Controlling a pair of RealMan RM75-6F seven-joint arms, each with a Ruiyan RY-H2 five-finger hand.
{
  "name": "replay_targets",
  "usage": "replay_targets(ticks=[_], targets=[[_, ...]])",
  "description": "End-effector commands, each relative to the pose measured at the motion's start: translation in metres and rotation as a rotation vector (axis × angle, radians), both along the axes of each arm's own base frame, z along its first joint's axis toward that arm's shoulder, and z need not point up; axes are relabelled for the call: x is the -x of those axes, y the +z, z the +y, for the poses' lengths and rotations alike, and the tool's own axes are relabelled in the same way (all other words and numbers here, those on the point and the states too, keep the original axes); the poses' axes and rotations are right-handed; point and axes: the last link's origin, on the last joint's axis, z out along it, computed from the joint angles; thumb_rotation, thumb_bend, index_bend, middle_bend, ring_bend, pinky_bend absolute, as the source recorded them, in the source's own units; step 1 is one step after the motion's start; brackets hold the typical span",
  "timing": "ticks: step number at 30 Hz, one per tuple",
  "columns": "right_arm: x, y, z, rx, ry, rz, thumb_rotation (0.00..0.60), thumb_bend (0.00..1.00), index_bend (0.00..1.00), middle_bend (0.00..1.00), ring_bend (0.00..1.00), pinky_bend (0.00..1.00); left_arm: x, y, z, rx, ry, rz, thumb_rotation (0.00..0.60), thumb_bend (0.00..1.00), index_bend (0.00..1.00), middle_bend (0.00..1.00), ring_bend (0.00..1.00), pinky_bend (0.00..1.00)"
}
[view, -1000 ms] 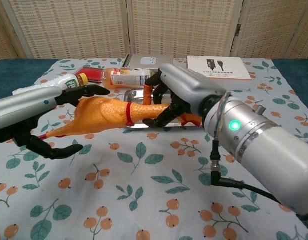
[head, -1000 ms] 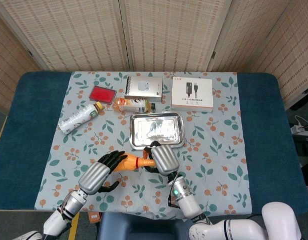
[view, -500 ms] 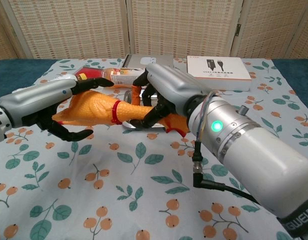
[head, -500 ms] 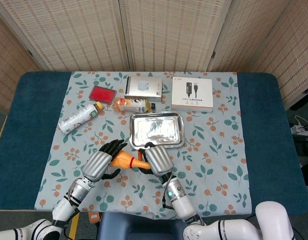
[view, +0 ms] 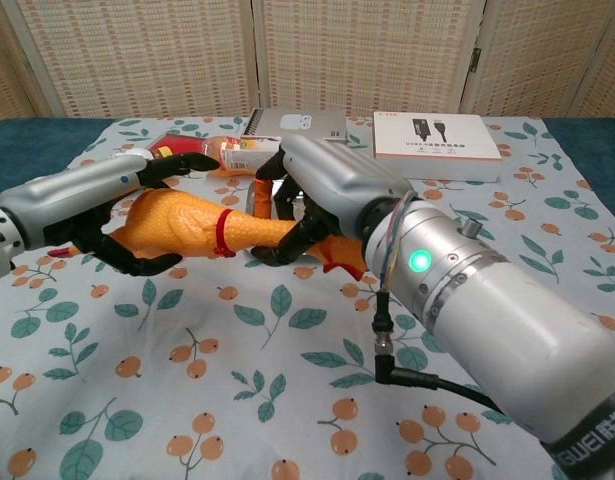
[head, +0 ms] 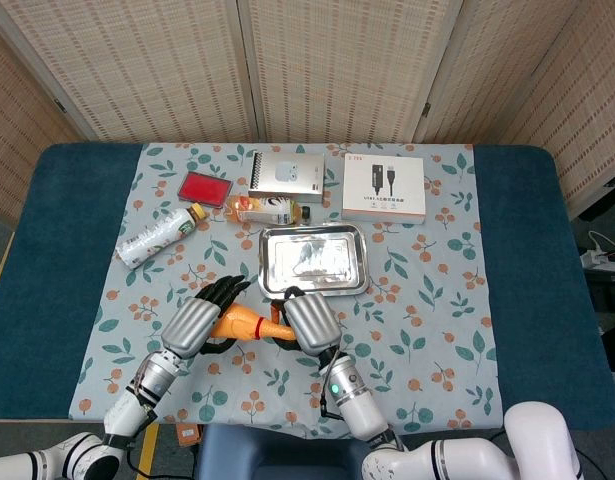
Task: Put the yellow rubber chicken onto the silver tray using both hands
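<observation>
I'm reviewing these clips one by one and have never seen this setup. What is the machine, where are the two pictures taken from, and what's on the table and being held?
It is a two-armed robot, each arm ending in a robot hand. The head view looks down on the table; the chest view looks forward, low and close. The left robot hand grips the body of the yellow rubber chicken, and the right robot hand grips its neck end. The silver tray lies just beyond them, with nothing on it. Further back are a plastic bottle, a red pad, a notebook and a white box.
</observation>
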Motion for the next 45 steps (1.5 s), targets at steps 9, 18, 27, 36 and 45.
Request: replay_targets(ticks=[9,18,27,36,45], targets=[[-0.006,0.008,-0.004,0.019,-0.008,-0.023,0.600,0.27,0.97,0.79,0.89,1.00,-0.008,-0.008,-0.001,0.000,0.046,-0.088,0.600,0.70,0.76,0.70,0.67,0.88],[-0.005,0.011,-0.002,0.008,-0.010,-0.023,0.600,0.27,0.97,0.79,0.89,1.00,-0.011,-0.009,-0.003,-0.072,0.004,-0.054,0.600,0.86,0.84,0.76,0.79,1.00],[-0.003,0.013,-0.002,0.010,-0.013,-0.021,0.600,0.27,0.97,0.79,0.89,1.00,-0.008,-0.007,0.002,-0.064,0.000,-0.031,0.600,0.85,0.85,0.76,0.80,1.00],[-0.001,0.013,-0.004,0.012,-0.017,-0.018,0.600,0.27,0.97,0.79,0.89,1.00,-0.005,-0.007,0.001,-0.019,-0.008,-0.068,0.600,0.66,0.61,0.58,0.49,0.65],[0.001,0.014,-0.004,0.017,-0.020,-0.010,0.600,0.27,0.97,0.79,0.89,1.00,-0.008,-0.002,0.000,0.150,0.040,-0.157,0.600,0.35,0.00,0.00,0.00,0.04]])
